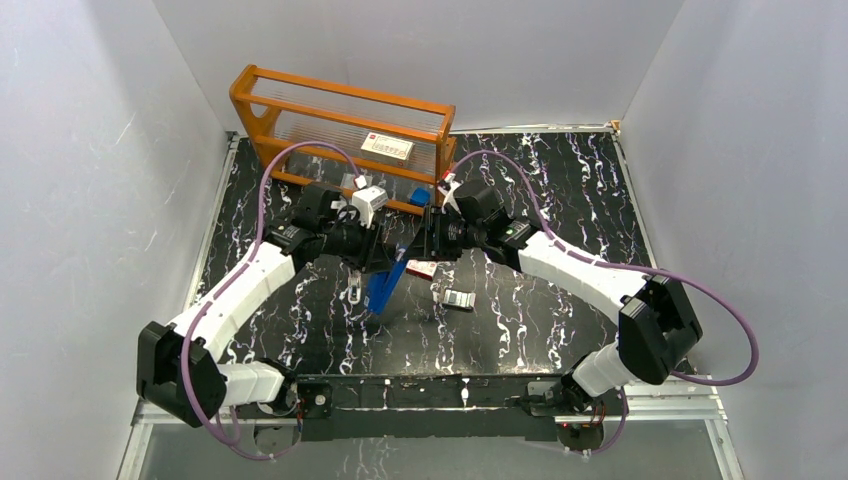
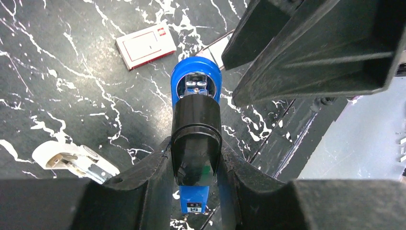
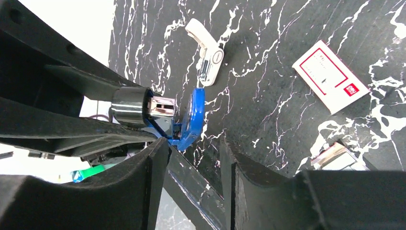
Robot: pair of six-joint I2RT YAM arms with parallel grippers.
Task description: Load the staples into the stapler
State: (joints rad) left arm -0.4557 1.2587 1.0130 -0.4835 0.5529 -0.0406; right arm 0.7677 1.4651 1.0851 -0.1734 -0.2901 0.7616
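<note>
Jaws of left gripper [image 2: 195,153] clamped on stapler [image 2: 196,124]; right gripper [image 3: 194,148] parted, empty. Risk: stapler twisting in narrow pinch if pushed. Staples [image 1: 458,298] lie on table [image 1: 560,200].

Stapler [image 2: 196,67]: blue body, black cap. Table [image 2: 72,96]: black, white marbled veining. Box [image 2: 146,46]: red and white. Staple remover [image 2: 57,155]: white. Rack [image 1: 245,105]: orange. Cables [image 1: 305,146]: purple

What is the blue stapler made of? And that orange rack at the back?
The stapler looks like glossy blue plastic with a shiny black cap; the silvery bit inside is probably metal. The orange rack looks like varnished wood, judging by its warm colour, though that's unsure.
</note>
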